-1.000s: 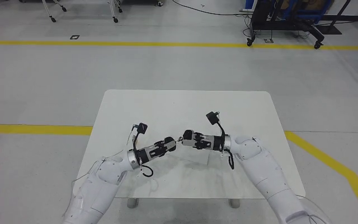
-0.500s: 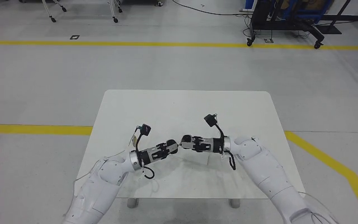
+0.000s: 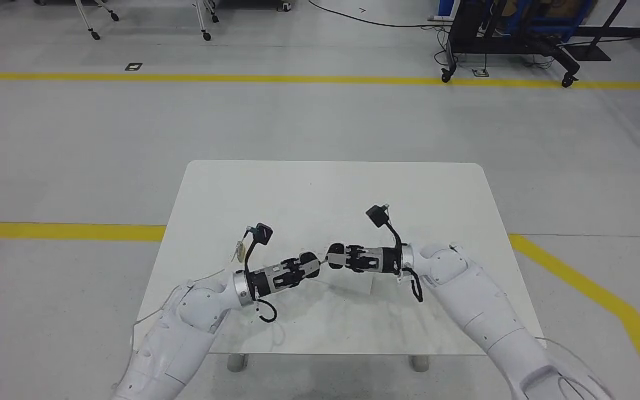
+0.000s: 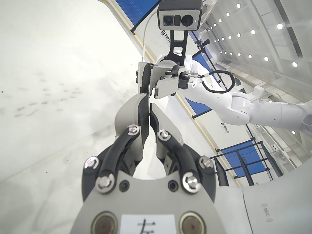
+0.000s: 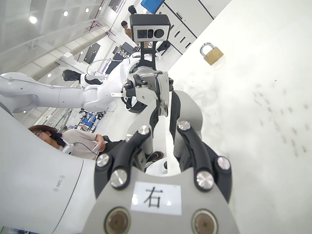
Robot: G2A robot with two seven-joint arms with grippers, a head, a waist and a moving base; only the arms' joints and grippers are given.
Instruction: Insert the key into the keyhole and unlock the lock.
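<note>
Both grippers meet tip to tip above the middle of the white table. My left gripper is shut on a small silver key, which sticks out edge-on from between its pads. My right gripper faces it with its fingers a little apart, and the key's flat head sits in the gap between them. A brass padlock with a closed silver shackle lies flat on the table near an edge, apart from both grippers.
The tabletop around the grippers is bare and white, with faint scuff marks. A yellow floor line runs past both sides of the table. A seated person is on my side of the table, touching nothing on it.
Both grippers, still tip to tip, have drifted together a short way toward the table's near edge. My left gripper is still shut, and my right gripper's fingers have moved much closer together.
</note>
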